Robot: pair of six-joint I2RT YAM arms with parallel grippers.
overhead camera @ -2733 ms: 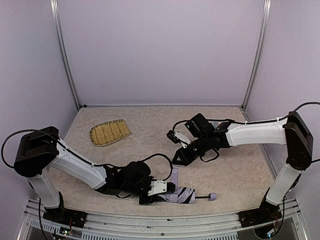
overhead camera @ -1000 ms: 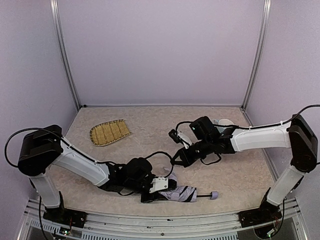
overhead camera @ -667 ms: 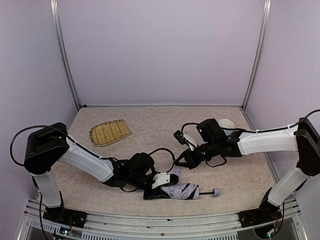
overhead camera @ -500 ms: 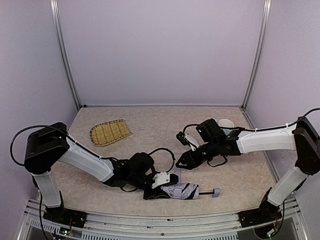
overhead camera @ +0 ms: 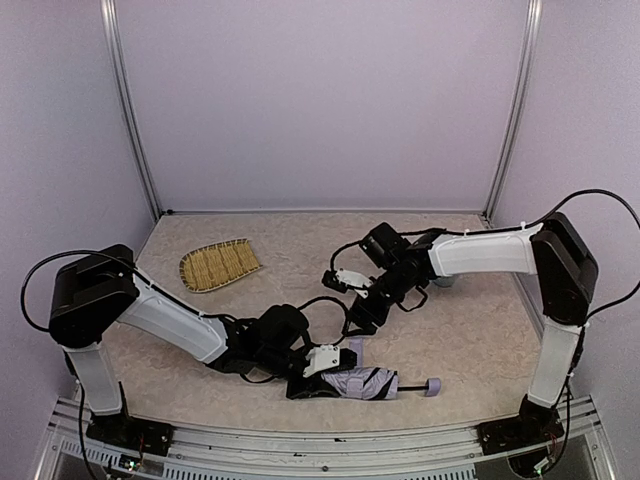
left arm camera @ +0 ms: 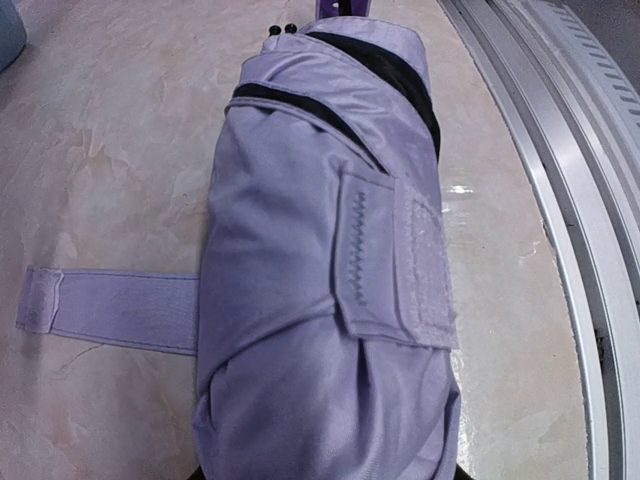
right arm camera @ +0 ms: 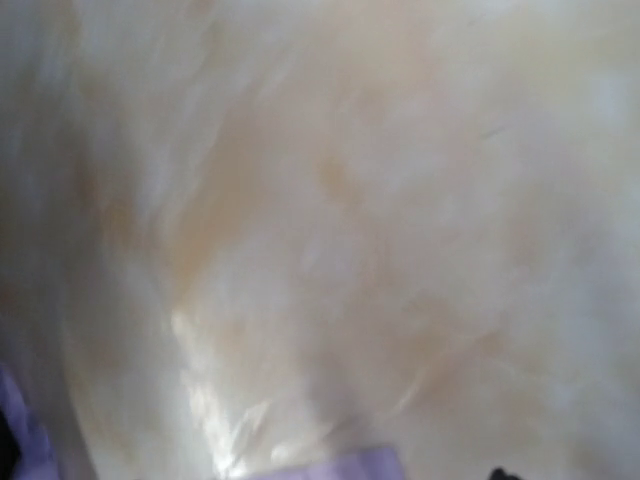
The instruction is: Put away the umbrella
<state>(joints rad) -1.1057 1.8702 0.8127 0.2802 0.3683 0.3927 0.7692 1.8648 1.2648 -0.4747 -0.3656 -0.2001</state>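
Observation:
The umbrella [overhead camera: 362,382] lies folded near the table's front edge, lavender with black lining, its shaft and handle knob [overhead camera: 433,385] pointing right. My left gripper [overhead camera: 318,373] is shut around its left end. In the left wrist view the umbrella [left arm camera: 320,270] fills the frame. Its closing strap [left arm camera: 105,308] lies loose on the table to the left. My right gripper [overhead camera: 358,320] hangs low just above the strap [overhead camera: 354,344]; its jaws stand open, but I cannot tell whether they are moving. The right wrist view is blurred, showing table and a lavender edge [right arm camera: 335,465].
A woven bamboo tray [overhead camera: 220,265] lies at the back left. The metal rail [left arm camera: 560,200] runs along the table's front edge, close beside the umbrella. A pale object [left arm camera: 8,30] sits at the top left corner of the left wrist view.
My left gripper has slid the umbrella slightly right. My right arm swung out to the right, then came back left, its gripper now low over the strap.

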